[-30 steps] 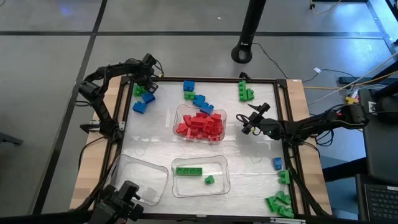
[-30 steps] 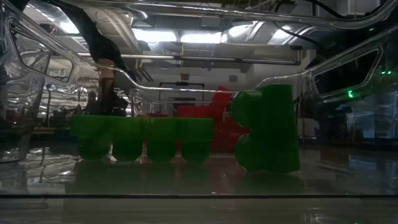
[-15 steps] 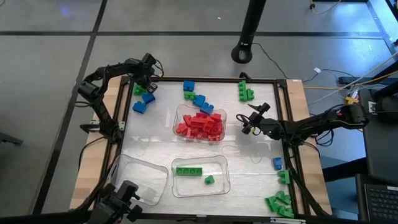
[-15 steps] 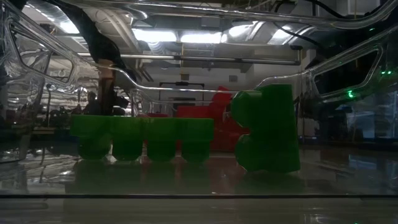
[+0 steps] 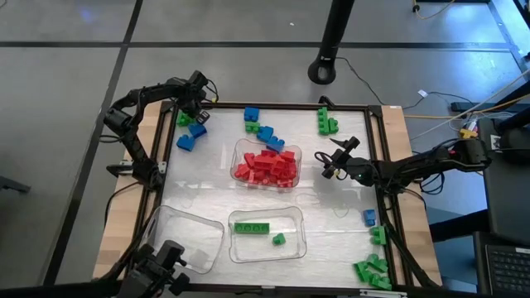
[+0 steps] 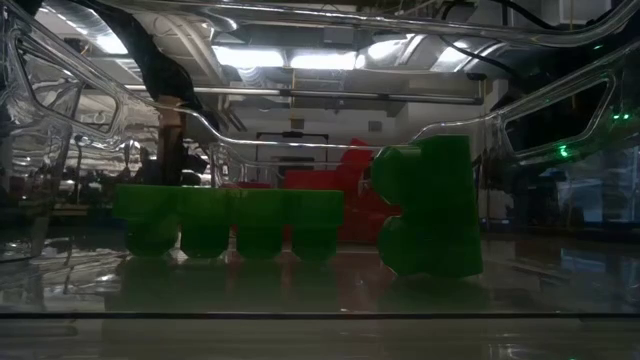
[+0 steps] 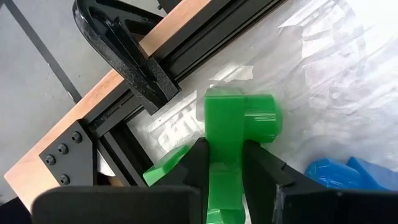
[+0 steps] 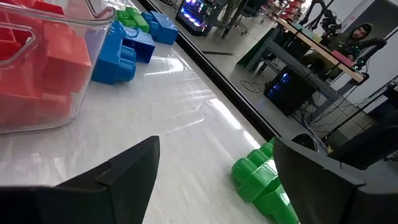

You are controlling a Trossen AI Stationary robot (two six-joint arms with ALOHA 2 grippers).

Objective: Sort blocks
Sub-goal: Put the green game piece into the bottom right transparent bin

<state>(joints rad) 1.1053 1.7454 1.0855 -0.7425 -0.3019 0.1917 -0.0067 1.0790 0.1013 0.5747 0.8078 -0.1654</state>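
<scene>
My left gripper (image 5: 190, 117) is at the table's far left corner, pointing steeply down and shut on a green block (image 7: 239, 121). Another green piece (image 7: 165, 172) and blue blocks (image 5: 191, 135) lie close by. Red blocks fill the middle tray (image 5: 265, 164). Two green blocks (image 6: 230, 220) lie in the near tray (image 5: 267, 234). More blue blocks (image 5: 261, 130) and green ones (image 5: 326, 122) lie along the far side. My right gripper (image 5: 330, 163) hovers open to the right of the red tray, with nothing between its fingers. My left gripper pinches the green block between its two fingers (image 7: 200, 163), on two opposite sides (image 7: 222, 155) of its narrower end. The fingers come slanting down from above. The block's wider studded end (image 7: 258, 118) sticks out past the fingertips. Whether the block rests on the table, I cannot tell.
An empty clear tray (image 5: 185, 237) stands at the near left. A blue block (image 5: 368, 218) and a heap of green blocks (image 5: 373, 270) lie at the near right. The black frame rail (image 7: 180, 56) runs right beside my left gripper.
</scene>
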